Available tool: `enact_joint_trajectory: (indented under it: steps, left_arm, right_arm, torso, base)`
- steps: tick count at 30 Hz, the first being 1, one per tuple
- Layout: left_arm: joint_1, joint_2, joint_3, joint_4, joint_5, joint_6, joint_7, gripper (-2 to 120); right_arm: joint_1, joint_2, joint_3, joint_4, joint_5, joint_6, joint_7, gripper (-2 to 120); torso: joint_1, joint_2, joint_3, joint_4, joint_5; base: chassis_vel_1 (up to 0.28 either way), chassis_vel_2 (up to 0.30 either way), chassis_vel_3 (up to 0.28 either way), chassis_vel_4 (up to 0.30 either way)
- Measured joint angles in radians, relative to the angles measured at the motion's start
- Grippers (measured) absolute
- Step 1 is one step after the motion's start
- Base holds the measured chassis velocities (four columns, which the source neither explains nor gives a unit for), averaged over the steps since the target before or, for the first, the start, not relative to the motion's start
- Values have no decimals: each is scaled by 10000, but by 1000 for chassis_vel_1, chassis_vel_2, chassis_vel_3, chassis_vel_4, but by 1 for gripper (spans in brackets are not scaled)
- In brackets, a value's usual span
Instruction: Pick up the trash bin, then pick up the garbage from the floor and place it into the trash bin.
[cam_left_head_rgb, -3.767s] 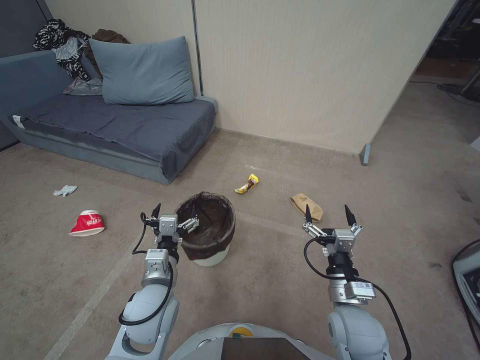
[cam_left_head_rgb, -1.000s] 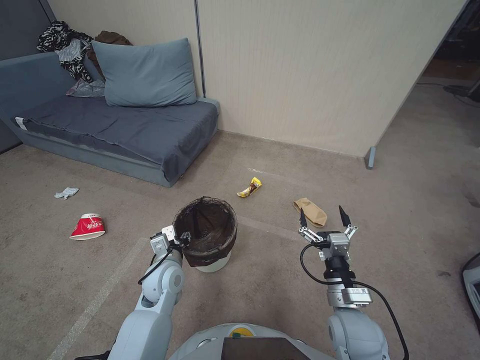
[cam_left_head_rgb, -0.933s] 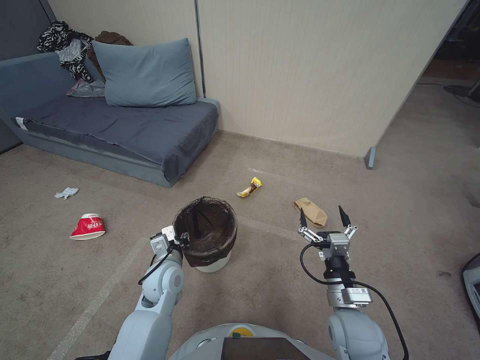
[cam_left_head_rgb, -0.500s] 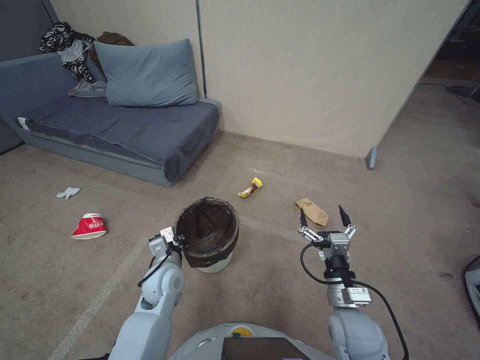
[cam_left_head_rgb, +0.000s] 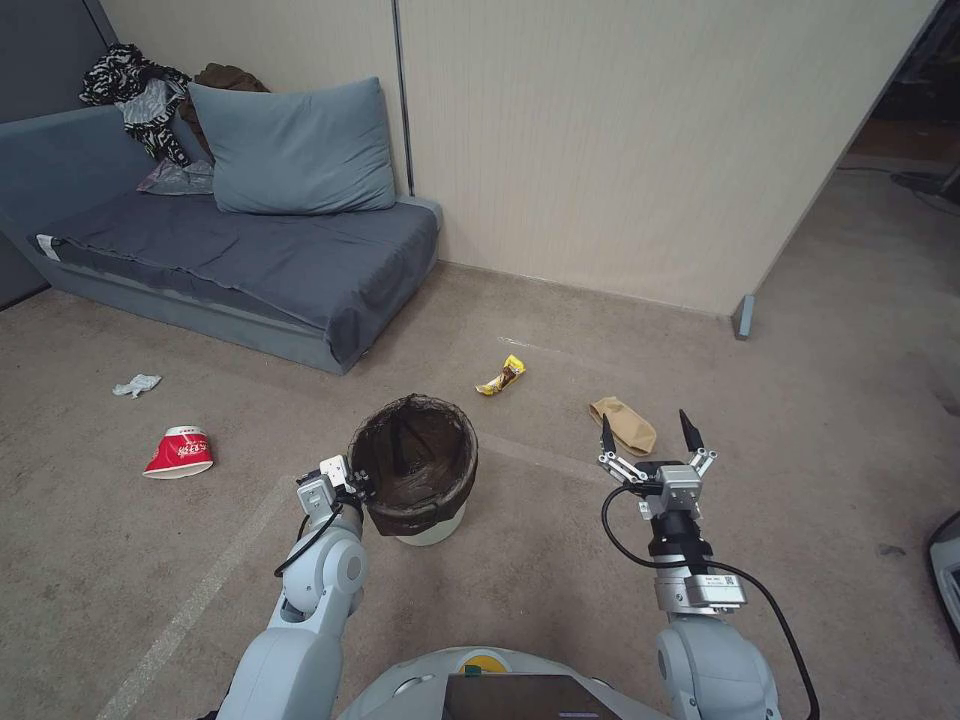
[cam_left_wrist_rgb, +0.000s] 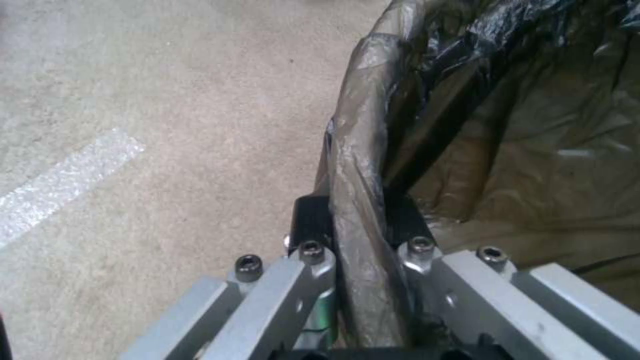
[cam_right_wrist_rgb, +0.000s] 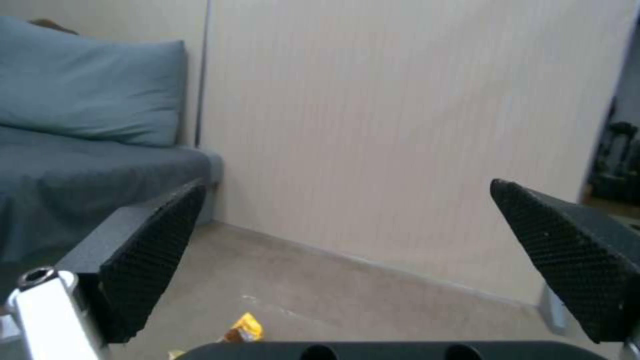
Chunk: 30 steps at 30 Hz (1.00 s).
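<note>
Clamped across the bag-lined rim, the left gripper (cam_left_head_rgb: 352, 487) pinched the trash bin (cam_left_head_rgb: 415, 470) at about nine o'clock on its mouth, one finger (cam_left_wrist_rgb: 311, 225) outside the wall and the other inside against the dark liner (cam_left_wrist_rgb: 507, 145); gripping there probably let the arm carry the bin upright with its mouth free. Whether the bin's white base rested on the carpet (cam_left_head_rgb: 560, 560) or hung just clear could not be told. Out front, the right gripper (cam_left_head_rgb: 647, 436) hovered with its fingers spread wide, holding nothing. From it, the tan paper bag (cam_left_head_rgb: 624, 424) lay near at about eleven o'clock, the yellow snack wrapper (cam_left_head_rgb: 501, 375) farther off at ten o'clock. At the bin's nine o'clock, well apart, lay the red paper cup (cam_left_head_rgb: 177, 452) and crumpled tissue (cam_left_head_rgb: 135, 384).
</note>
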Motion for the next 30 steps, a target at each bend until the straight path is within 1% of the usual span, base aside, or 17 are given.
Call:
enact_joint_trajectory:
  steps: [1, 2, 8, 9, 10, 11, 13, 14, 18, 20, 22, 23, 25, 26, 29, 30]
  left_arm:
    - [33, 4, 0, -40, 98, -43, 43, 5]
    - [117, 14, -4, -179, 269, -126, 120, 5]
    - [407, 24, 81, -807, 944, -332, 415, 5]
    - [407, 24, 81, -807, 944, -332, 415, 5]
    - [519, 37, 122, -1141, 1168, -403, 508, 4]
    - [639, 76, 141, -1553, 1457, -523, 611, 3]
    - [773, 127, 151, -2017, 1940, -742, 805, 3]
    - [773, 127, 151, -2017, 1940, -742, 805, 3]
    - [976, 172, 169, -2687, 2662, -1341, 1118, 3]
    - [1032, 170, 198, -2806, 2806, -1473, 1169, 3]
    - [1157, 141, 235, -2916, 3394, -1830, 1290, 3]
    - [1157, 141, 235, -2916, 3394, -1830, 1290, 3]
    - [1256, 116, 220, -2971, 4058, -2254, 1500, 3]
    - [1256, 116, 220, -2971, 4058, -2254, 1500, 3]
    - [1346, 119, 261, -3131, 4431, -2632, 1849, 3]
    - [1346, 119, 261, -3131, 4431, -2632, 1849, 3]
  right_arm:
    - [-2, 0, 35, 19, 89, 18, -187, 100]
    - [6, 0, 94, 45, 175, 40, -444, 100]
    - [165, 0, 71, 13, 156, 197, -464, 100]
    - [165, 0, 71, 13, 156, 197, -464, 100]
    - [216, 0, 46, 12, 69, 238, -445, 100]
    - [276, 0, 61, -3, -154, 349, -458, 100]
    - [352, 0, 68, -63, -386, 489, -441, 100]
    - [352, 0, 68, -63, -386, 489, -441, 100]
    - [384, 0, -50, -145, -44, 761, -336, 100]
    - [387, 0, -70, -148, 9, 796, -283, 100]
    - [380, 0, -91, -129, 36, 826, -201, 100]
    - [380, 0, -91, -129, 36, 826, -201, 100]
    - [374, 0, -94, -89, 57, 866, -137, 100]
    - [374, 0, -94, -89, 57, 866, -137, 100]
    - [327, -1, -93, -77, 85, 908, -119, 100]
    - [327, -1, -93, -77, 85, 908, -119, 100]
  torso:
    - [1, -1, 1, 0, -1]
    - [1, -3, 7, -1, -11]
    - [4, -8, 13, -4, -29]
    - [4, -8, 13, -4, -29]
    - [4, -9, 12, -5, -27]
    - [3, -9, 8, -6, -12]
    - [3, -8, 6, -1, -9]
    - [3, -8, 6, -1, -9]
    - [3, -6, 2, -1, -3]
    - [3, -6, 2, 0, -2]
    - [3, -5, 1, -1, -3]
    - [3, -5, 1, -1, -3]
    - [3, -5, 1, 2, -1]
    - [3, -5, 1, 2, -1]
    - [3, -4, 0, -1, -2]
    - [3, -4, 0, -1, -2]
  base:
    - [0, 0, 0, 0]
    - [0, 0, 0, 0]
    - [0, 0, 0, 0]
    - [0, 0, 0, 0]
    - [0, 0, 0, 0]
    - [0, 0, 0, 0]
    - [0, 0, 0, 0]
    - [0, 0, 0, 0]
    - [0, 0, 0, 0]
    - [0, 0, 0, 0]
    - [0, 0, 0, 0]
    - [0, 0, 0, 0]
    - [0, 0, 0, 0]
    - [0, 0, 0, 0]
    - [0, 0, 0, 0]
    - [0, 0, 0, 0]
